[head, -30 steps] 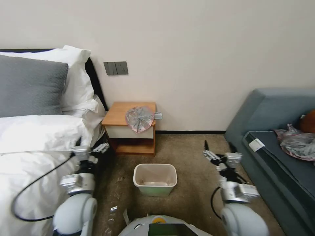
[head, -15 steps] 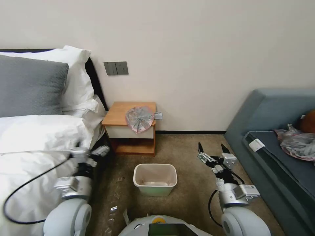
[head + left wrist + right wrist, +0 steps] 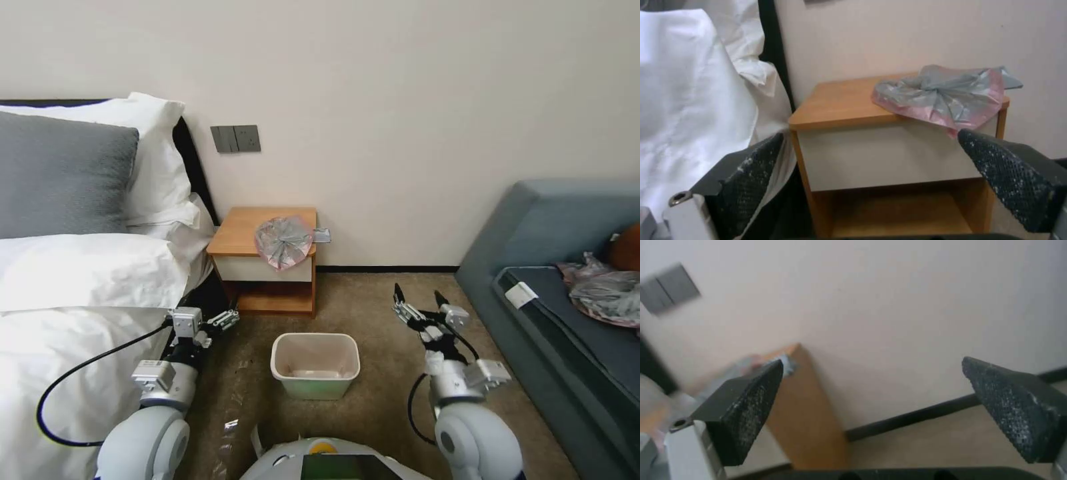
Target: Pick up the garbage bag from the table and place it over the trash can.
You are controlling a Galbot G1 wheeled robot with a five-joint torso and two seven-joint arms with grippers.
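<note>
Item one, the garbage bag point(image 3: 285, 241): you have it lying crumpled on the right half of the table point(image 3: 243, 233), grey with a pink rim, one corner drooping over the front edge onto the white drawer front point(image 3: 247, 269). Nothing grips it.

Item two, the trash can point(image 3: 315, 365): it stands upright on the carpet point(image 3: 373, 313) in front of the table and well apart from it, with no liner over its rim.

Item three, your left gripper point(image 3: 223, 319): it is held up level beside the bed point(image 3: 73, 293), short of the table, jaws spread wide and holding nothing.

Item four, your right gripper point(image 3: 419, 300): it is raised over the carpet to the right of the trash can, jaws likewise wide apart and holding nothing.
</note>
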